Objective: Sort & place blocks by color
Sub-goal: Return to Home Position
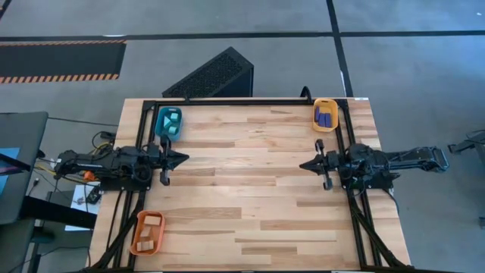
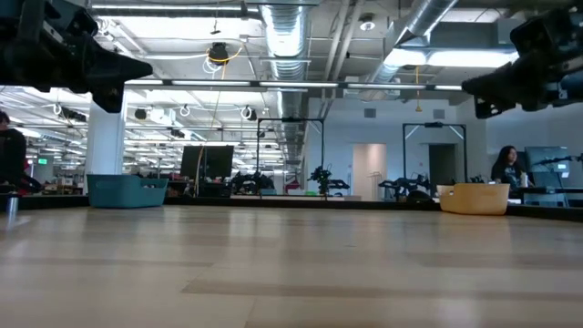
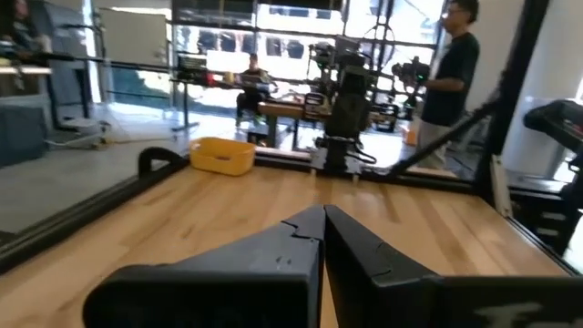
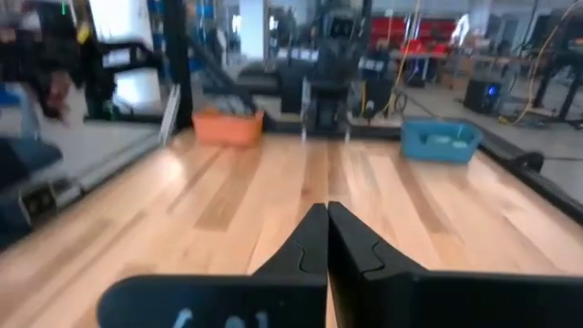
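All blocks lie inside trays. Light cyan blocks (image 1: 170, 121) rest in the teal tray (image 1: 168, 123) at the far left. Dark blue blocks (image 1: 326, 116) rest in the yellow-orange tray (image 1: 326, 115) at the far right. Pale tan wood blocks (image 1: 151, 227) rest in the orange tray (image 1: 147, 232) at the near left. My left gripper (image 1: 184, 158) hovers shut over the table's left side, its fingertips (image 3: 323, 214) together. My right gripper (image 1: 303, 164) hovers shut over the right side, pointing toward the left arm.
A black frame (image 1: 250, 101) borders the table's far, left and right sides. A dark perforated box (image 1: 212, 74) lies on the floor beyond the far edge. The wood table's middle (image 1: 242, 182) carries nothing. A person (image 3: 455, 64) stands in the room beyond the right side.
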You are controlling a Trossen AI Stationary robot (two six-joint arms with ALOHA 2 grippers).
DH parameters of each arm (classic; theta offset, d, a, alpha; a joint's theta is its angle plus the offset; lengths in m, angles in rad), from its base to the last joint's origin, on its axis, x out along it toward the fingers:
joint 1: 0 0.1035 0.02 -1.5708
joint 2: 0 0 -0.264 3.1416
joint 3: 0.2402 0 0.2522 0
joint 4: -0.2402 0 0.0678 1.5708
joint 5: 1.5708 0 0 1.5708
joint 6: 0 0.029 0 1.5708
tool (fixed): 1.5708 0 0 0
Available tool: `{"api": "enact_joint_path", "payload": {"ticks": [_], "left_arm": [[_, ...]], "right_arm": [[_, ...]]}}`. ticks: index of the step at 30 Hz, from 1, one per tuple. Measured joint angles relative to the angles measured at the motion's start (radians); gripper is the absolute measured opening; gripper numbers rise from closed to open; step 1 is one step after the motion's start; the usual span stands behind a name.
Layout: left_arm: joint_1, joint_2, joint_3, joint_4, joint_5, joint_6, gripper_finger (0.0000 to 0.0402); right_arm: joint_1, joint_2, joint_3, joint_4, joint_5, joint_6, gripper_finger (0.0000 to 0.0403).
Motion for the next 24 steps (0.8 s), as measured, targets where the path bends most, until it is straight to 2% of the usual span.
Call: {"api": "enact_joint_path", "payload": {"ticks": [6,12,16,20,24], "left_arm": [[0.038,0.024,0.0,-0.003,0.02,0.008,0.0],[0.133,0.024,0.0,0.006,0.026,0.052,0.0],[0.18,0.024,0.0,-0.014,0.101,0.042,0.0],[0.193,0.034,0.0,-0.032,0.195,-0.014,0.0],[0.186,0.079,0.0,-0.035,0.202,-0.038,0.0]], "right_arm": [[-0.047,0.0,0.0,-0.097,0.048,-0.044,0.0015],[-0.102,-0.001,-0.001,-0.007,0.004,-0.036,0.001],[-0.125,-0.001,-0.001,0.011,-0.018,-0.017,0.001],[-0.124,0.0,-0.001,-0.056,-0.014,-0.005,0.0014],[-0.121,-0.001,-0.001,-0.082,-0.012,0.041,0.0013]]}}
